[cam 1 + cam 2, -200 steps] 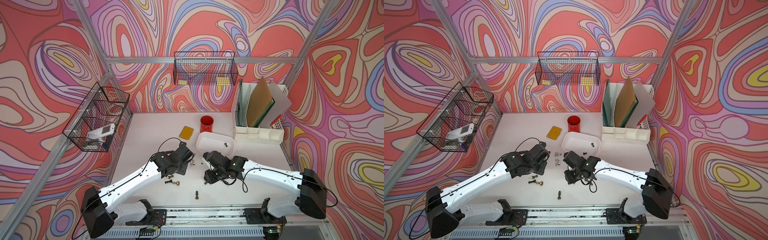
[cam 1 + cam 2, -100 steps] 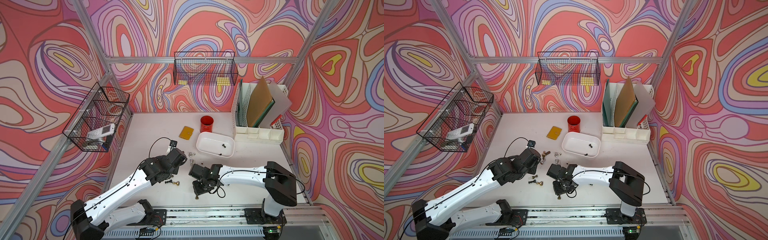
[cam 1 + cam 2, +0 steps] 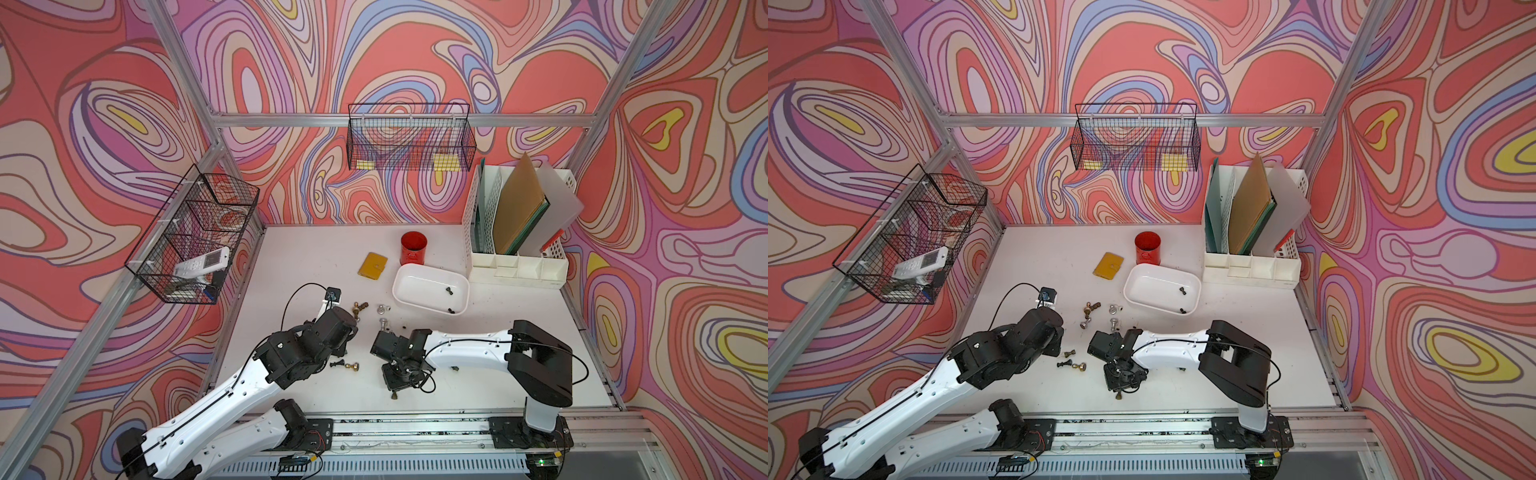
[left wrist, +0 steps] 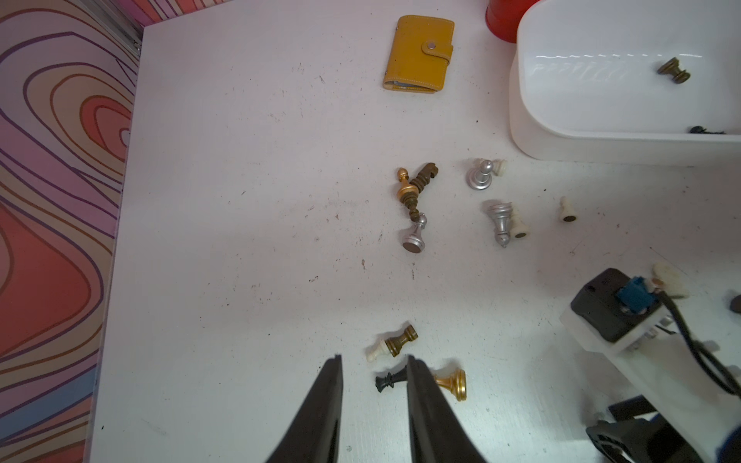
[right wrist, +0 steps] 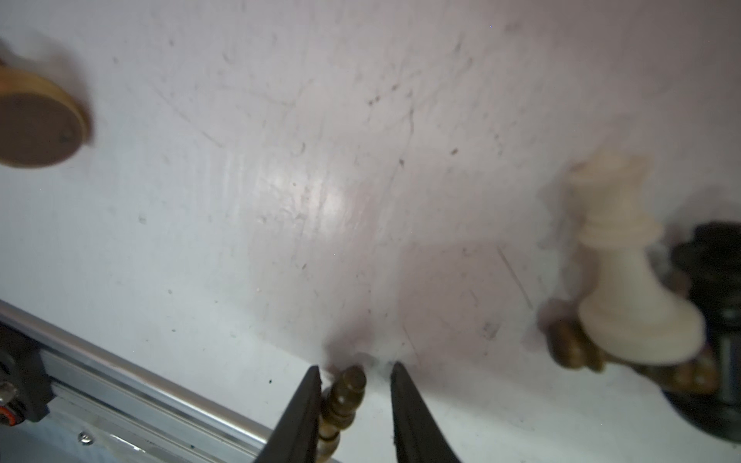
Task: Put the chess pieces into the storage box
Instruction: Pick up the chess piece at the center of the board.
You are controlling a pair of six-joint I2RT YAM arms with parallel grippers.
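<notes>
The fingers [image 5: 409,417] of the right gripper [image 5: 355,366] stand apart on either side of a dark brass chess piece [image 5: 345,395]. The piece lies on the white tabletop [image 5: 280,200] close to the near rail. It rests against one finger and a gap shows before the other, so nothing is clamped. Just to the right of it a white queen-shaped piece [image 5: 625,260] lies across other dark pieces, too blurred to name.

A little farther and to the left, the fingers [image 4: 333,401] of the left gripper [image 4: 373,360] are also spread and hold nothing. A small black chess piece [image 4: 385,381] lies on its side at their tips, partly hidden behind one finger. A gold pawn [image 4: 453,385] lies just to its right. Just beyond, a dark brass rook [image 4: 401,340] touches a small white piece [image 4: 376,353].

Farther on, mid-table, a tangle of gold, dark brass and silver pieces [image 4: 413,204] lies toppled. To its right are two silver pieces [image 4: 481,176], each beside a white one, and a lone white pawn [image 4: 567,210].

Beyond these, right of centre, sits the shallow white plastic storage box [image 3: 415,286] with two dark pieces [image 3: 448,290] inside it. A yellow snap wallet [image 3: 372,264] lies to its left. A red cylindrical cup [image 3: 413,248] stands just behind its far left corner. A white perforated file organiser [image 3: 515,266] stands at the far right.
</notes>
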